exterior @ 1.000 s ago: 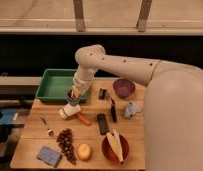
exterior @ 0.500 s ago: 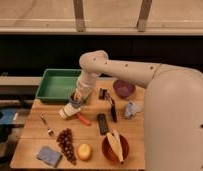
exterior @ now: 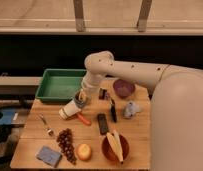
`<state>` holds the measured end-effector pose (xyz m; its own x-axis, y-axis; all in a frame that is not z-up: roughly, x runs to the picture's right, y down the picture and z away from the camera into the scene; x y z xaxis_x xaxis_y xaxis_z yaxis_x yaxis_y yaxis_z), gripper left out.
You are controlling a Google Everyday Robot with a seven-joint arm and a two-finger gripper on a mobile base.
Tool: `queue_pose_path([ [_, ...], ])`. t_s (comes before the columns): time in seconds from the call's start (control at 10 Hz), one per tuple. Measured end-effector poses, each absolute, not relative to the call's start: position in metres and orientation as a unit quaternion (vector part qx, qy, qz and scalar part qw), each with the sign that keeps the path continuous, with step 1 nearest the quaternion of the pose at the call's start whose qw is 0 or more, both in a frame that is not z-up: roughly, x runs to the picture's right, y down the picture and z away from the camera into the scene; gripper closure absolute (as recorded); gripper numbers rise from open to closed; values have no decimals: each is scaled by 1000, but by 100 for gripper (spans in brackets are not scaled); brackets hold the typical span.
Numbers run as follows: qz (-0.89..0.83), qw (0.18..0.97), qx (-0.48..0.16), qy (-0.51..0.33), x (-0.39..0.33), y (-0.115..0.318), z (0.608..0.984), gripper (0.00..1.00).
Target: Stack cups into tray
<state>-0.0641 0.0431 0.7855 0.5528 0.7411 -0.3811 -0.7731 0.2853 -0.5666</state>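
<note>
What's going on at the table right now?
The robot's arm reaches down just in front of the green tray, with its gripper at what looks like the dark blue cup. The white cup lies tipped on the table beside it. Neither cup is in the tray yet.

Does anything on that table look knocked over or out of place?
The white cup lies tipped on its side on the table, just in front of the green tray, rather than standing upright. The gripper is right by its upper end. Nothing looks spilled or broken.
</note>
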Motion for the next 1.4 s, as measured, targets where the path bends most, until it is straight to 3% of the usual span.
queue_pose_path([
  [0.8,468,794,-389,9,-67,51,823,100],
  [1.4,439,790,-423,-63,-119,60,839,100],
])
